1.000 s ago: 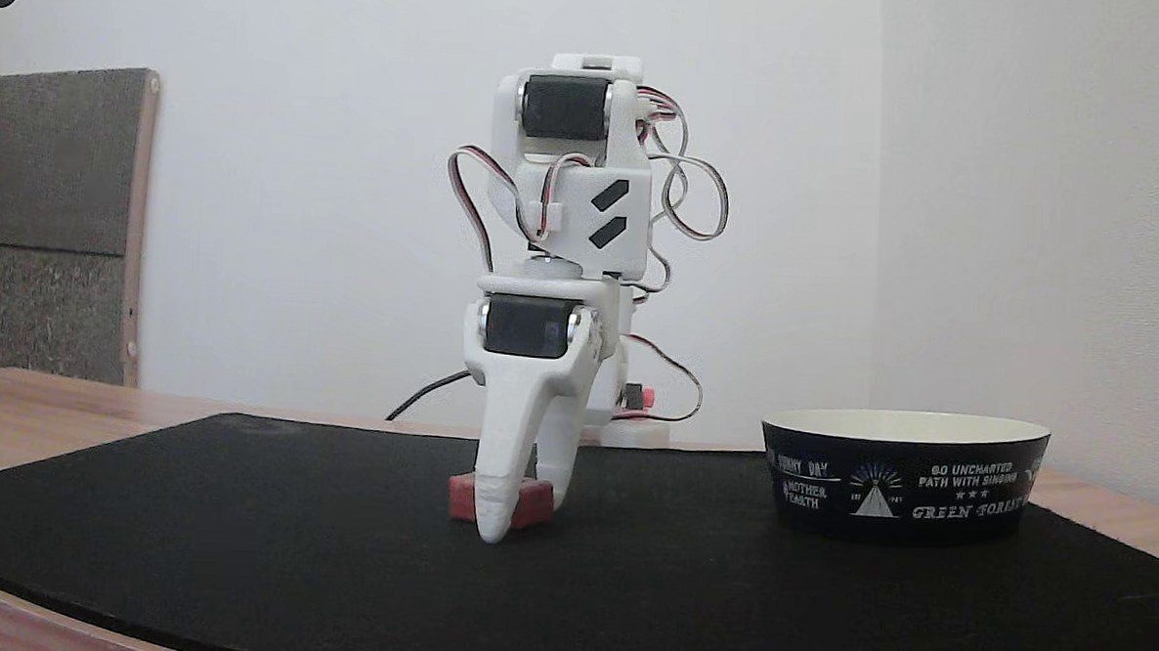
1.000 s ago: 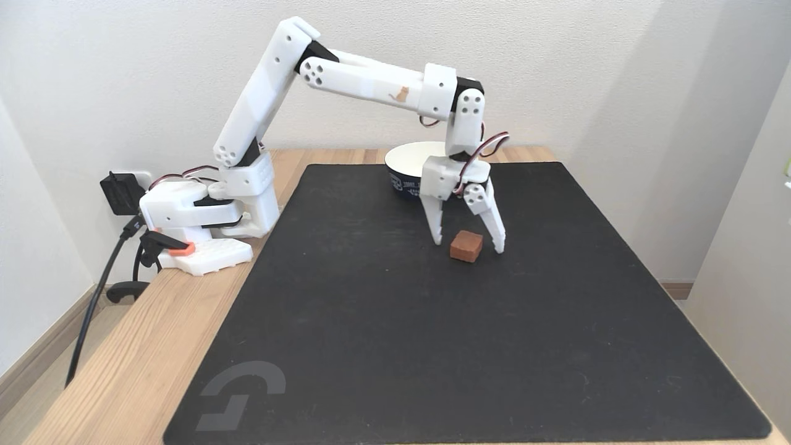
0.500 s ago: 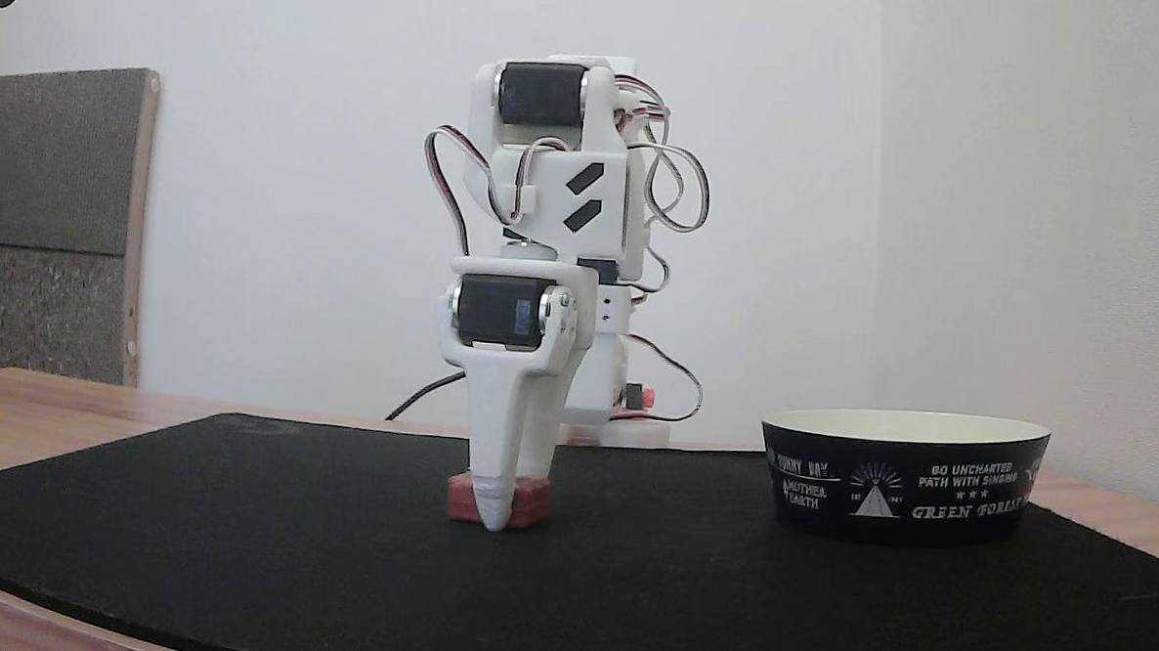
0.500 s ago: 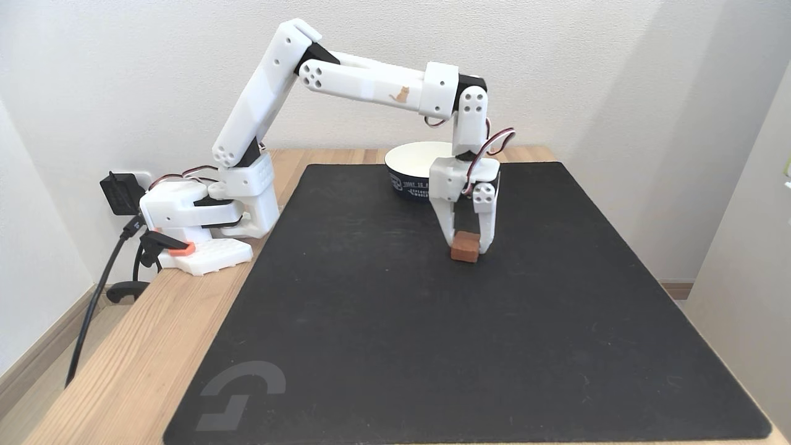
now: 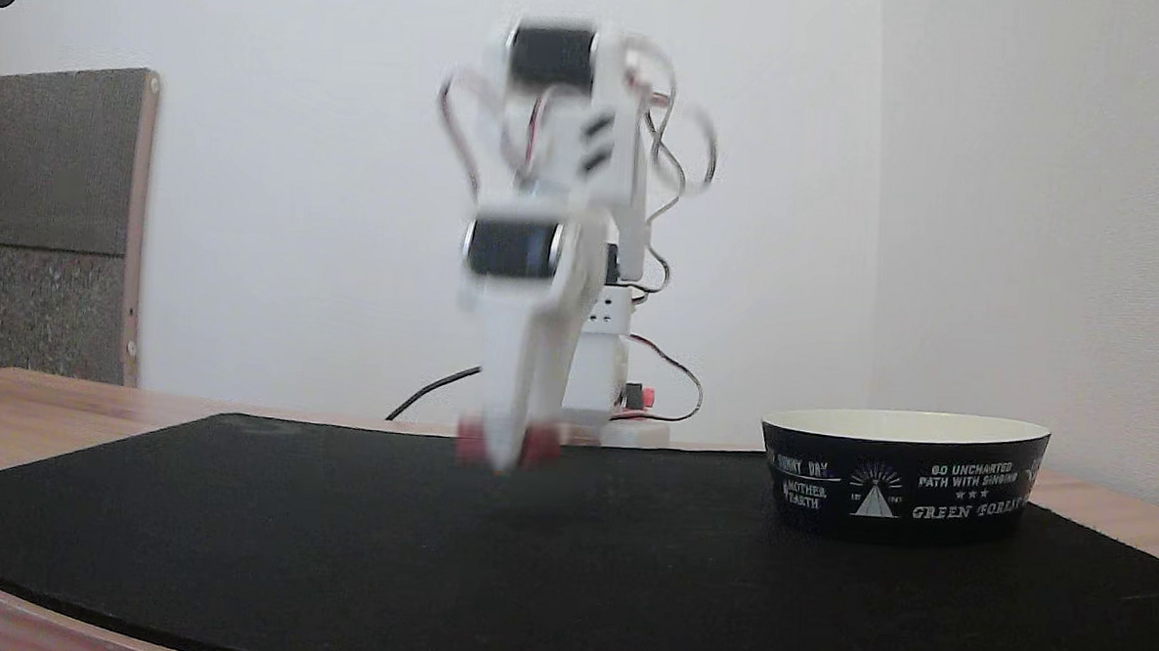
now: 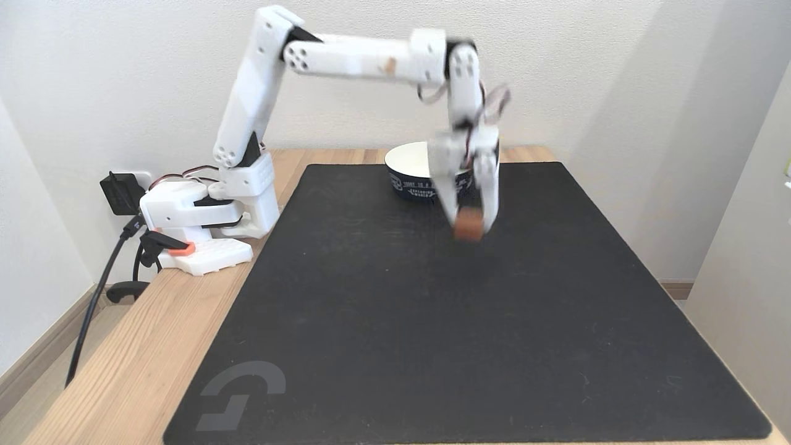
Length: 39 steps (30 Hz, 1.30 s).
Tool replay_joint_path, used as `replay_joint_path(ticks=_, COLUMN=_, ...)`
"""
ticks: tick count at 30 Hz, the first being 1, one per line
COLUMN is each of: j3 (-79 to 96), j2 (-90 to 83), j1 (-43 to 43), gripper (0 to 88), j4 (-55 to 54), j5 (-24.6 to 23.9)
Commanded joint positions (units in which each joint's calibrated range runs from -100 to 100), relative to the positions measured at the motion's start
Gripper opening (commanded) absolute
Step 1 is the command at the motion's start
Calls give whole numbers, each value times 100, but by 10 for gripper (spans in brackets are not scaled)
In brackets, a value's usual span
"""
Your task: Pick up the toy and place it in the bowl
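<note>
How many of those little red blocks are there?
1. The red block is pinched in the arm's tool, lifted just above the black mat. The bowl's inside is only partly visible.

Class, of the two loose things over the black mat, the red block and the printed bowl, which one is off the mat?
The small red block, clamped between the jaws; the black printed bowl rests on the mat.

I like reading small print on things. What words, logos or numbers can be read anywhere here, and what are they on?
On the bowl, white print in a fixed view:
"GO UNCHARTED PATH WITH SINGING"
"GREEN FOREST", last letters curving out of sight
"MOTHER EARTH"
A line above that, roughly "SUNNY DAY": too blurred to be sure.
Tiny marks beside the pyramid emblem: too small to read.
On the black mat: a grey logo, no letters.
</note>
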Motion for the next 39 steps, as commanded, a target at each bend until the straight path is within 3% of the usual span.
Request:
replay_joint_path(ticks=1, j3=-310, j2=-1260, j1=-785, gripper=26, j4=-40, j5=44)
replay_joint_path(ticks=8, j3=213, j2=-2102, j1=-3169, gripper=29, j4=-285, j5=44)
replay_joint_path(ticks=12, j3=1268, j2=-2118, j1=-3495, gripper=29, j4=-912, j5=39)
replay_joint_path(ticks=19, j3=3251, j2=-2335, j1=-3353, gripper=46, j4=-2334, j5=18)
replay_joint_path(ticks=23, j3=4098, j2=-2727, j1=-3344, gripper=209, j4=-2766, j5=2)
replay_joint_path(ticks=26, j3=4476, j2=-3035, j1=-3344, gripper=262, j4=-3012, j5=34)
replay_joint_path(ticks=31, j3=4711, j2=-4061, j1=-3052, gripper=271, j4=-3156, j5=44)
replay_joint_path(ticks=35, j3=4747, j2=-4986, j1=-2474, gripper=271, j4=-3164, j5=347)
replay_joint_path(ticks=39, j3=5630, j2=-5936, j1=-1370, gripper=262, j4=-3122, j5=373)
